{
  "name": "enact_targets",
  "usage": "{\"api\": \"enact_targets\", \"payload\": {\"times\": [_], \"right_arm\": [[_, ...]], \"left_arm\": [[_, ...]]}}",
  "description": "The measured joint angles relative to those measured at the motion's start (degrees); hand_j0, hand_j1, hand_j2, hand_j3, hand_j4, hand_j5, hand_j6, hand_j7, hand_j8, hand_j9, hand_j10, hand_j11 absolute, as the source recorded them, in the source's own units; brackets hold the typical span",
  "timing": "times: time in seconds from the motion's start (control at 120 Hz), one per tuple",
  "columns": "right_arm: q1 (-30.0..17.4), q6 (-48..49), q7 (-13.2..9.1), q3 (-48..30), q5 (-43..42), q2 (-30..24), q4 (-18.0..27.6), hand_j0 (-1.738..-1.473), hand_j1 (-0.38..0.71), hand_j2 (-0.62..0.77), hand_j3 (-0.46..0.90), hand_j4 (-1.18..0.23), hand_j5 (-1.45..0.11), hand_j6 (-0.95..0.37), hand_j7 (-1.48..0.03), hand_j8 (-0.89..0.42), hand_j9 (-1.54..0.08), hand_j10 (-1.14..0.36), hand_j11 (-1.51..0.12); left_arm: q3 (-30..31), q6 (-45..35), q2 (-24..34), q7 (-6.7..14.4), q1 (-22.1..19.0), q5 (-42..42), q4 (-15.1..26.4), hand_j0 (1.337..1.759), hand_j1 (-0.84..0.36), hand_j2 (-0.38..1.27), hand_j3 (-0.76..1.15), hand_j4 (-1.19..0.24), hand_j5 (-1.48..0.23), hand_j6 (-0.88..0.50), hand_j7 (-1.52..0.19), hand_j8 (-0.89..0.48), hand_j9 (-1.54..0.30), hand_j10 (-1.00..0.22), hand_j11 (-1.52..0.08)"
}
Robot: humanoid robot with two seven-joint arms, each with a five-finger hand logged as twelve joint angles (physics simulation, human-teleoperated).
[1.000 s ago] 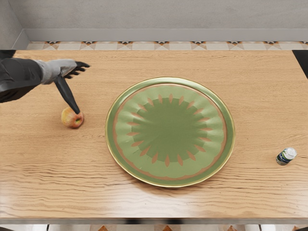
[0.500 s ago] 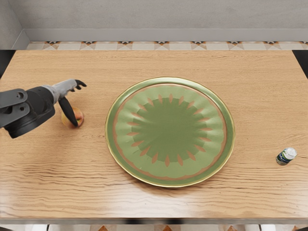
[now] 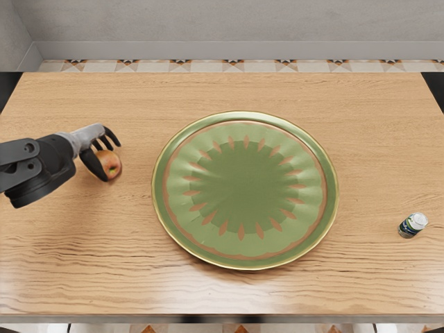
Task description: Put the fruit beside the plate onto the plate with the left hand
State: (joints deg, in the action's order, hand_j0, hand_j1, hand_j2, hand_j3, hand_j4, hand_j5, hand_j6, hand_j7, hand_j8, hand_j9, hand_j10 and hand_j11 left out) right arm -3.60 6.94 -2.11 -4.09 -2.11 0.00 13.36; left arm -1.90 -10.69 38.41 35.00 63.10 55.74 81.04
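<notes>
On the table (image 3: 229, 295), left hand (image 3: 92, 143) fingers (image 3: 107, 137) have closed around the apple (image 3: 111, 164).

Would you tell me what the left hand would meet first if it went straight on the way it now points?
The apple, right in front of the left hand; whether they already touch is unclear. Beyond it lies the plate.

This is looking like a simulated home dining room: a wood-grain table (image 3: 222, 90) is filling the view, carrying a decorated gold-rimmed green plate (image 3: 244, 189) at centre, an apple (image 3: 111, 164) at nine o'clock and a small bottle (image 3: 412, 225) at four o'clock, while patterned floor tiles (image 3: 232, 66) and a grey wall (image 3: 229, 21) are running along twelve o'clock.
</notes>
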Motion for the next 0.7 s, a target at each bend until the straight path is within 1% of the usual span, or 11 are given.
{"api": "enact_targets", "payload": {"times": [0.017, 0.083, 0.267, 0.342, 0.383, 0.4, 0.408, 0.542, 0.633, 0.667, 0.7], "right_arm": [[0.0, 0.0, 0.0, 0.0, 0.0, 0.0, 0.0, -1.658, -0.33, 0.0, 0.0, -0.01, -0.02, -0.01, -0.02, -0.01, -0.02, -0.01, -0.02], [0.0, 0.0, 0.0, 0.0, 0.0, 0.0, 0.0, -1.658, -0.33, 0.0, 0.0, -0.01, -0.02, -0.01, -0.02, -0.01, -0.02, -0.01, -0.02], [0.0, 0.0, 0.0, 0.0, 0.0, 0.0, 0.0, -1.658, -0.33, 0.0, 0.0, -0.01, -0.02, -0.01, -0.02, -0.01, -0.02, -0.01, -0.02], [0.0, 0.0, 0.0, 0.0, 0.0, 0.0, 0.0, -1.658, -0.33, 0.0, 0.0, -0.01, -0.02, -0.01, -0.02, -0.01, -0.02, -0.01, -0.02], [0.0, 0.0, 0.0, 0.0, 0.0, 0.0, 0.0, -1.658, -0.33, 0.0, 0.0, -0.01, -0.02, -0.01, -0.02, -0.01, -0.02, -0.01, -0.02], [0.0, 0.0, 0.0, 0.0, 0.0, 0.0, 0.0, -1.658, -0.33, 0.0, 0.0, -0.01, -0.02, -0.01, -0.02, -0.01, -0.02, -0.01, -0.02], [0.0, 0.0, 0.0, 0.0, 0.0, 0.0, 0.0, -1.658, -0.33, 0.0, 0.0, -0.01, -0.02, -0.01, -0.02, -0.01, -0.02, -0.01, -0.02], [0.0, 0.0, 0.0, 0.0, 0.0, 0.0, 0.0, -1.658, -0.33, 0.0, 0.0, -0.01, -0.02, -0.01, -0.02, -0.01, -0.02, -0.01, -0.02], [0.0, 0.0, 0.0, 0.0, 0.0, 0.0, 0.0, -1.658, -0.33, 0.0, 0.0, -0.01, -0.02, -0.01, -0.02, -0.01, -0.02, -0.01, -0.02], [0.0, 0.0, 0.0, 0.0, 0.0, 0.0, 0.0, -1.658, -0.33, 0.0, 0.0, -0.01, -0.02, -0.01, -0.02, -0.01, -0.02, -0.01, -0.02], [0.0, 0.0, 0.0, 0.0, 0.0, 0.0, 0.0, -1.658, -0.33, 0.0, 0.0, -0.01, -0.02, -0.01, -0.02, -0.01, -0.02, -0.01, -0.02]], "left_arm": [[0.0, 0.0, 0.0, 0.0, 0.0, 0.0, 0.0, 1.657, -0.16, 0.12, 0.0, -0.44, -0.58, -0.44, -0.58, -0.44, -0.58, -0.44, -0.58], [-0.1, 0.0, 0.0, 0.0, 0.0, 0.0, 0.0, 1.657, -0.19, 0.17, 0.0, -0.48, -0.63, -0.48, -0.63, -0.41, -0.63, -0.48, -0.63], [-0.2, 0.0, 0.2, 0.0, 0.1, -0.1, 0.0, 1.657, -0.22, 0.32, 0.0, -0.56, -0.75, -0.46, -0.74, -0.39, -0.74, -0.56, -0.74], [-0.2, 0.0, 0.2, 0.0, 0.1, -0.2, 0.0, 1.657, -0.23, 0.35, 0.0, -0.58, -0.78, -0.45, -0.76, -0.38, -0.77, -0.56, -0.77], [-0.1, 0.0, 0.1, 0.0, -0.1, -0.1, 0.0, 1.656, -0.23, 0.33, 0.0, -0.59, -0.78, -0.44, -0.77, -0.37, -0.78, -0.55, -0.78], [-0.1, 0.0, 0.0, 0.0, -0.2, 0.0, 0.0, 1.656, -0.22, 0.31, 0.0, -0.6, -0.78, -0.45, -0.77, -0.37, -0.78, -0.55, -0.78], [-0.1, 0.0, 0.0, 0.0, -0.3, 0.1, -0.1, 1.655, -0.21, 0.26, 0.0, -0.6, -0.77, -0.45, -0.77, -0.37, -0.79, -0.55, -0.79], [-0.2, -0.1, 0.1, 0.0, -0.3, 0.2, -0.2, 1.654, -0.19, 0.25, 0.0, -0.64, -0.76, -0.46, -0.78, -0.37, -0.81, -0.56, -0.81], [-0.3, 0.0, 0.0, 0.0, -0.2, -0.3, -0.2, 1.655, -0.21, 0.31, 0.0, -0.63, -0.78, -0.45, -0.79, -0.37, -0.81, -0.56, -0.82], [-0.4, -0.1, -0.1, 0.0, -0.3, -0.3, -0.2, 1.655, -0.2, 0.3, 0.0, -0.64, -0.78, -0.46, -0.79, -0.37, -0.81, -0.56, -0.82], [-0.4, -0.1, 0.0, 0.0, -0.3, -0.3, -0.2, 1.654, -0.19, 0.26, 0.0, -0.64, -0.78, -0.46, -0.79, -0.37, -0.81, -0.56, -0.82]]}}
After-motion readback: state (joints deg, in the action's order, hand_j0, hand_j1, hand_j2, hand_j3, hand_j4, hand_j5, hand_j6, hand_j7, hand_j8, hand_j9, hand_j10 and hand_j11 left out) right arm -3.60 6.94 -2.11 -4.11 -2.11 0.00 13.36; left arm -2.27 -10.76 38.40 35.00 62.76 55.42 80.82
